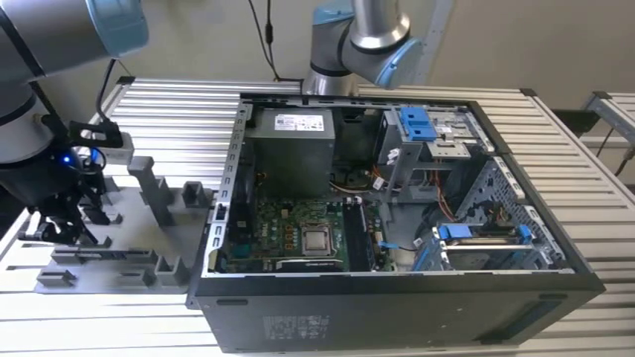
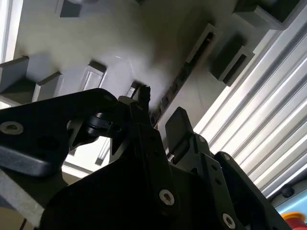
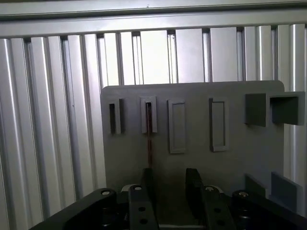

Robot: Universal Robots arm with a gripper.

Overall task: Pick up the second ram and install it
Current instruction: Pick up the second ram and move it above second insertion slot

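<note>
My black gripper has its fingers apart, near the long, thin, dark-chipped second ram standing on edge in the grey plastic tray, at nine o'clock from the black computer case.

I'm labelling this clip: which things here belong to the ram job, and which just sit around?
Job: second ram, gripper, grey tray, motherboard.
Idle: power supply, blue drive brackets, rear arm.

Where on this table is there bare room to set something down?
Bare slats lie behind the grey tray and right of the computer case in the exterior view. The tray, under the end effector, is crowded with posts.
</note>
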